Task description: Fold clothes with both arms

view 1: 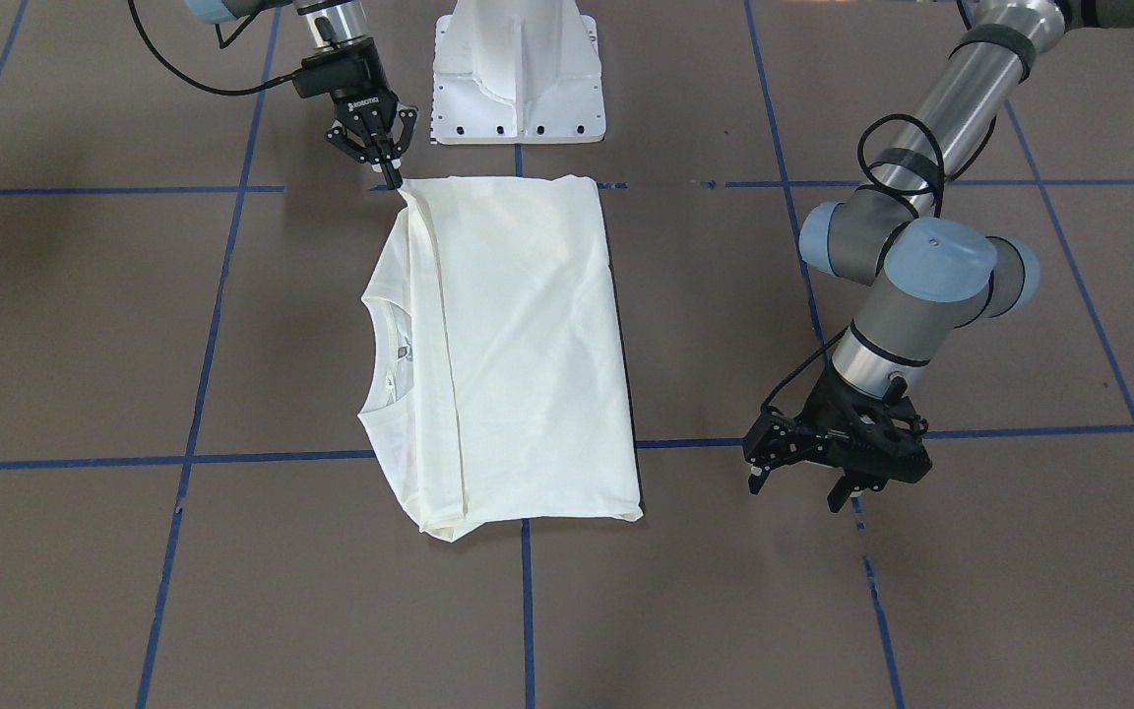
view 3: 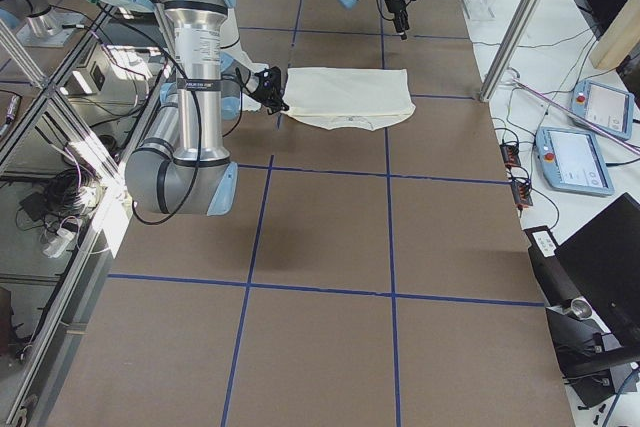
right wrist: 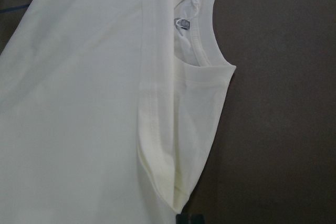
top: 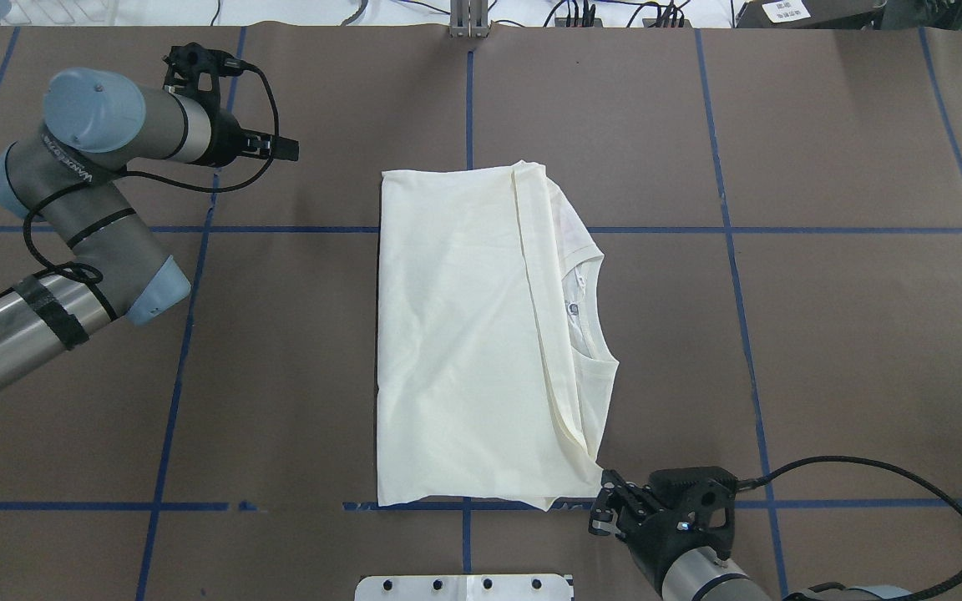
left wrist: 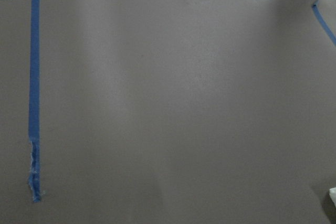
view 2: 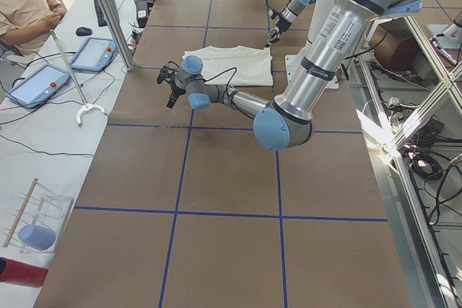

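The T-shirt (view 1: 518, 345) was laid folded into a long rectangle at the middle of the counter (view 1: 85, 325), plain cream side up, its neckline turned toward the robot's right. And there, at the neck-side corner nearest the white pedestal base (view 1: 518, 89), the fabric was pinched: the right tool (view 1: 393, 177) was seen with its fingers drawn together on that corner, the cloth pulled to a small point. The left tool (view 1: 795, 490) was held over bare counter beside the opposite long edge, clear of the shirt, fingers spread apart.
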`<state>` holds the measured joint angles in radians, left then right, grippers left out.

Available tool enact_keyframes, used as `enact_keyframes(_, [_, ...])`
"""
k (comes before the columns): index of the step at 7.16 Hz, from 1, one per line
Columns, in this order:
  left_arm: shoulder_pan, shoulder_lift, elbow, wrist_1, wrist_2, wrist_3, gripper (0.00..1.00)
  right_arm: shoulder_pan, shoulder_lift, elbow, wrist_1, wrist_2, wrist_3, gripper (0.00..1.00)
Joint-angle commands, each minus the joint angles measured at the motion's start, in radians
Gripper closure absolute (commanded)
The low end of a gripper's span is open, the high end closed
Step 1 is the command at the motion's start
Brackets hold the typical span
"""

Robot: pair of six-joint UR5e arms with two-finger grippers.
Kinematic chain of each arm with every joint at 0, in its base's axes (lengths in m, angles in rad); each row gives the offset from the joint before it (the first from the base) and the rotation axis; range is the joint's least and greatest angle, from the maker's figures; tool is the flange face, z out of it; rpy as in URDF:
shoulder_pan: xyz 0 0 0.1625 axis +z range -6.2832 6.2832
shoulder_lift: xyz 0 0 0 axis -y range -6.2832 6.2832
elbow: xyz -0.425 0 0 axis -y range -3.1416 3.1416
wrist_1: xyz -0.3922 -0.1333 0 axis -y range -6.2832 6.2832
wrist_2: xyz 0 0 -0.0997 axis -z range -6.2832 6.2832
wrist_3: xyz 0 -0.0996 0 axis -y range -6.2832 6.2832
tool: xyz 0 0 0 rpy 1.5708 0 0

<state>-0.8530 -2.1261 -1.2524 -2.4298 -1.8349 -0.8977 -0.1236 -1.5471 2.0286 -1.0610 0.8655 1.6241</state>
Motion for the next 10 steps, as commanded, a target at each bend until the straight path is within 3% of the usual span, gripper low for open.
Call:
enact_keyframes(1, [0.000, 0.000, 0.001, 0.000, 0.002, -0.001, 0.00, -0.077, -0.045, -0.004, 0.007, -0.070, 0.194, 1.00])
enact_keyframes(2, [0.000, 0.000, 0.001, 0.000, 0.002, -0.001, 0.00, -0.093, -0.045, -0.002, 0.009, -0.092, 0.235, 1.00])
enact_keyframes(3, [0.002, 0.000, 0.001, 0.000, 0.002, -0.001, 0.00, -0.094, -0.036, 0.001, 0.007, -0.092, 0.235, 0.59])
enact_keyframes(4, [0.003, 0.000, 0.001, 0.000, 0.002, -0.001, 0.00, -0.091, -0.028, 0.008, 0.009, -0.092, 0.232, 0.01])
enact_keyframes(6, [0.005, 0.000, 0.001, 0.000, 0.000, -0.001, 0.00, -0.012, -0.021, 0.045, 0.007, -0.004, 0.124, 0.00])
enact_keyframes(8, [0.009, 0.000, 0.001, 0.000, 0.000, -0.010, 0.00, 0.152, 0.059, 0.000, -0.022, 0.215, -0.052, 0.00])
enact_keyframes(10, [0.020, -0.002, -0.001, 0.000, 0.002, -0.018, 0.00, 0.193, 0.169, -0.019, -0.223, 0.323, -0.206, 0.00])
